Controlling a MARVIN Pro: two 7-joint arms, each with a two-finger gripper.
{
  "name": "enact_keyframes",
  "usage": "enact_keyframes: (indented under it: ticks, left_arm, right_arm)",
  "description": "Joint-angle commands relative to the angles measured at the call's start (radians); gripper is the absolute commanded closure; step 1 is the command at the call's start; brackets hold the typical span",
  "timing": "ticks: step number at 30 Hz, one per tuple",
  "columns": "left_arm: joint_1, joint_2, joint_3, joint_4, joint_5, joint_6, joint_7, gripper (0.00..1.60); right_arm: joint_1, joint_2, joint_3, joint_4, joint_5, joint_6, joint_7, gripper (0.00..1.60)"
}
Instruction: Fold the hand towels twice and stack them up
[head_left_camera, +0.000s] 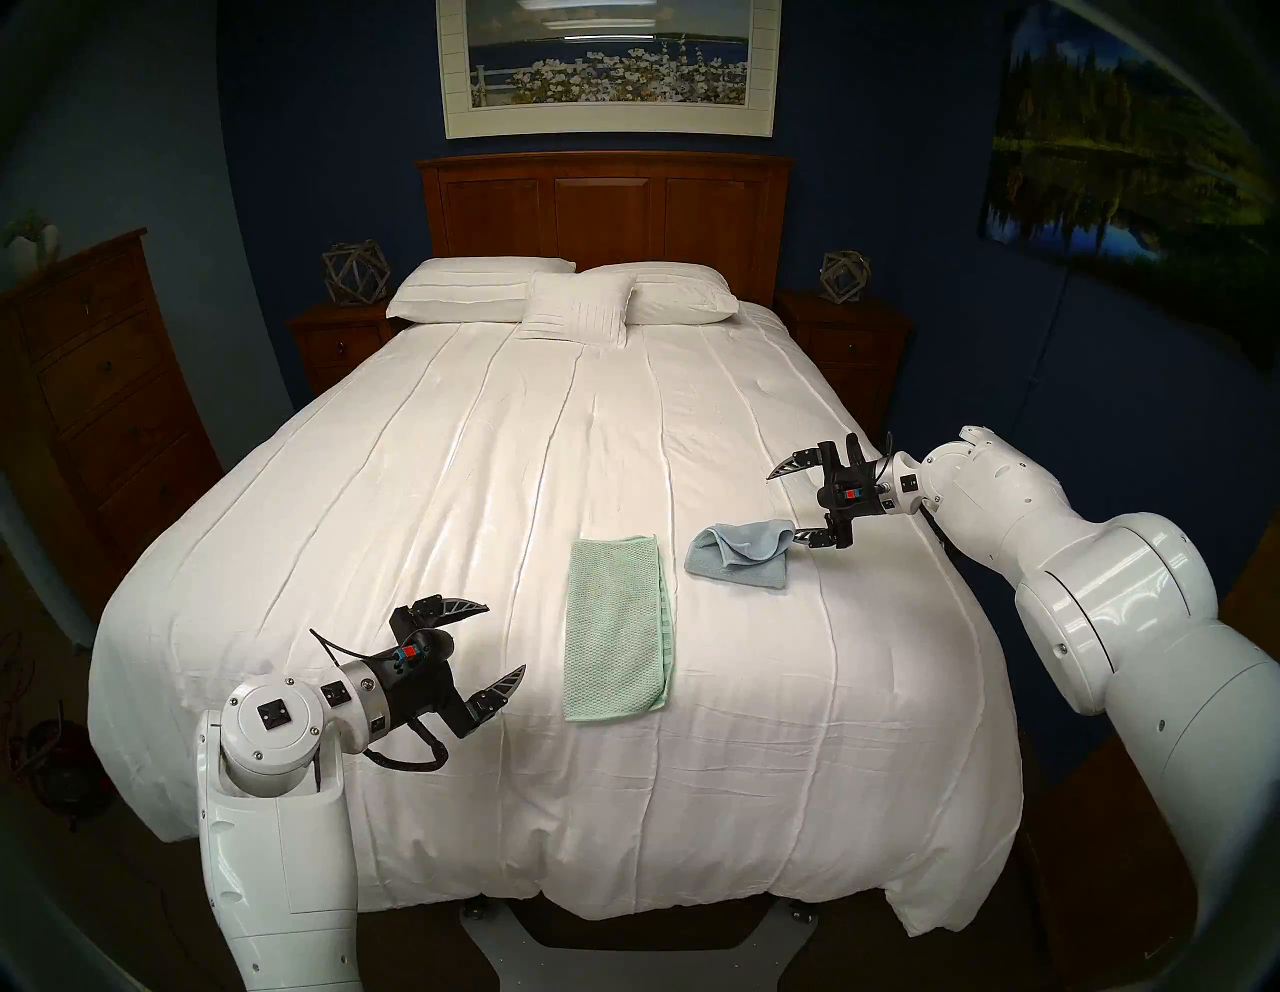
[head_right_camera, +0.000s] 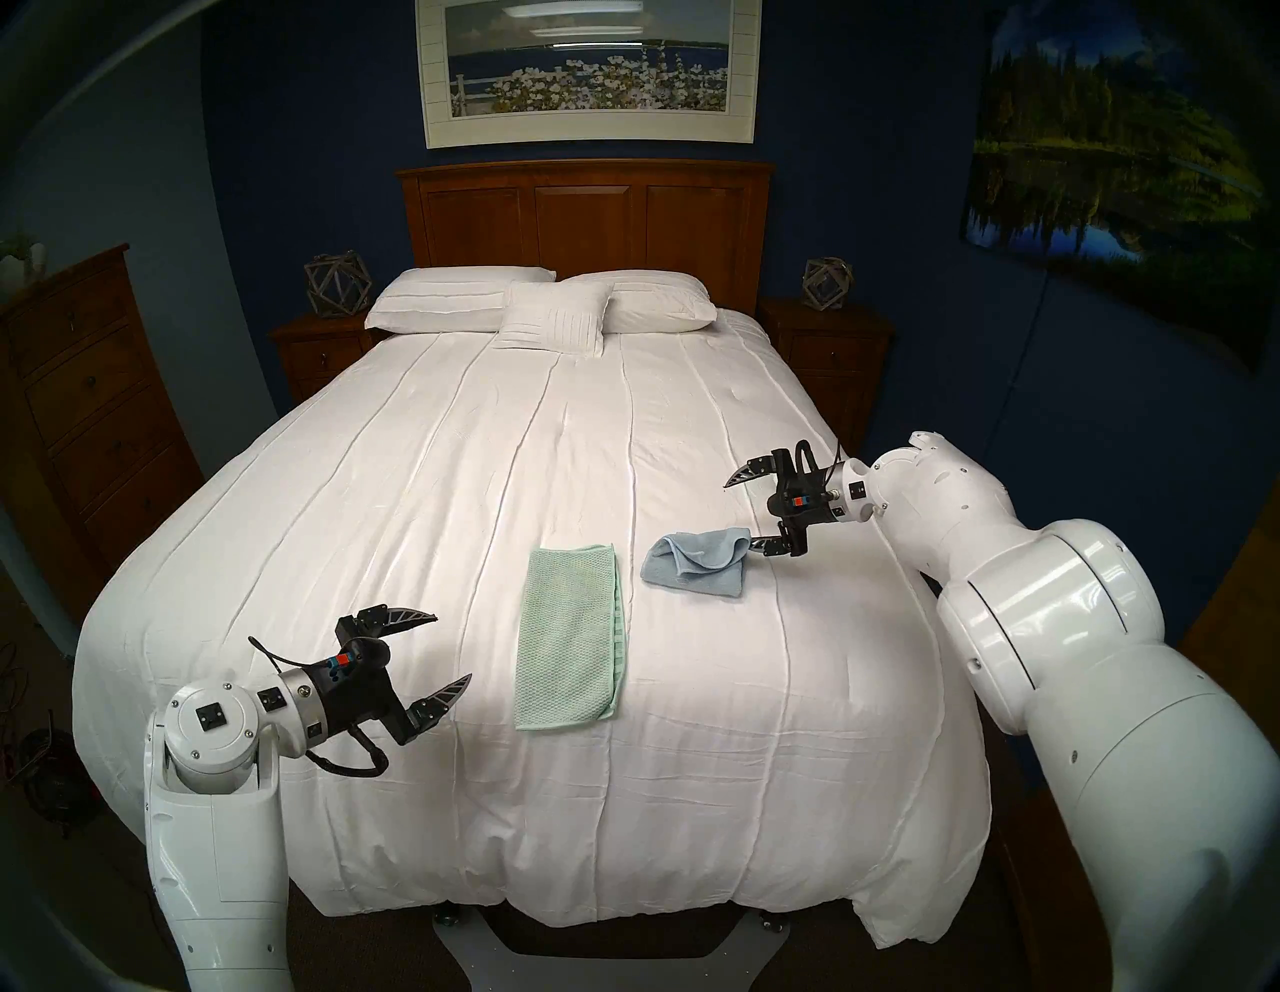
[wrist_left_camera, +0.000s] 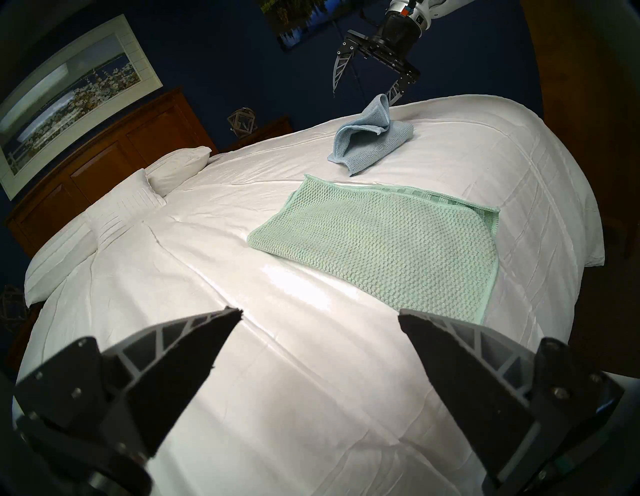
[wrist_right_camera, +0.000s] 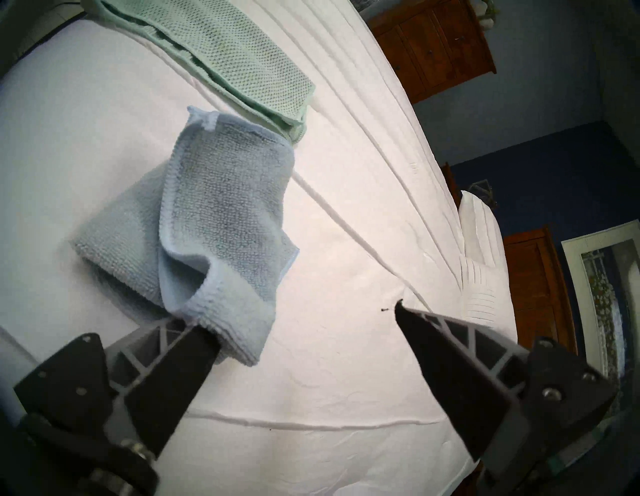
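White bedspread (head_left_camera: 485, 485) covers the bed, long seams running near to far. Three white pillows (head_left_camera: 589, 298) at the far end against a wooden headboard (head_left_camera: 602, 201). Nightstands left (head_left_camera: 339, 339) and right (head_left_camera: 841, 339), each with a geometric wire ornament (head_left_camera: 354, 273). Tall wooden dresser (head_left_camera: 90, 388) far left. Framed flower-and-sea picture (head_left_camera: 609, 62) above headboard, forest-lake picture (head_left_camera: 1136, 166) on right wall. Dark blue walls.
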Motion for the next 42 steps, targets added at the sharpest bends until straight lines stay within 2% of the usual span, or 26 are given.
enact_keyframes:
  ticks: [1,2,3,6,8,9,14,19,42]
  left_arm:
    - [-0.001,-0.001,0.001,-0.014,-0.003,0.0,-0.002,0.0]
    - [-0.001,-0.001,0.001,-0.014,-0.003,0.0,-0.002,0.0]
    - [-0.001,-0.001,0.001,-0.014,-0.003,0.0,-0.002,0.0]
    - [-0.001,-0.001,0.001,-0.014,-0.003,0.0,-0.002,0.0]
    - [-0.001,-0.001,0.0,-0.014,-0.003,0.0,-0.002,0.0]
    - [-0.001,-0.001,0.0,-0.014,-0.003,0.0,-0.002,0.0]
    - [-0.001,-0.001,0.0,-0.014,-0.003,0.0,-0.003,0.0]
    - [-0.001,-0.002,0.0,-0.015,-0.003,0.0,-0.003,0.0]
    - [-0.001,-0.003,-0.001,-0.016,-0.002,0.0,-0.005,0.0]
  right_arm:
    - [0.047,-0.028,0.057,0.051,0.053,0.059,-0.026,0.0]
    - [0.048,-0.028,0.058,0.054,0.052,0.06,-0.024,0.0]
    - [0.058,-0.032,0.03,0.052,0.022,0.069,0.005,0.0]
    - [0.07,-0.039,-0.002,0.045,-0.014,0.069,0.049,0.0]
    - [0.077,-0.04,-0.005,0.047,-0.014,0.055,0.077,0.0]
    - [0.089,-0.038,-0.028,0.044,-0.038,0.058,0.111,0.0]
    - [0.111,-0.024,-0.011,0.064,-0.024,0.002,0.211,0.0]
    - [0.124,-0.016,0.001,0.08,-0.017,-0.004,0.299,0.0]
    - [0.133,-0.02,-0.001,0.1,-0.023,-0.004,0.287,0.0]
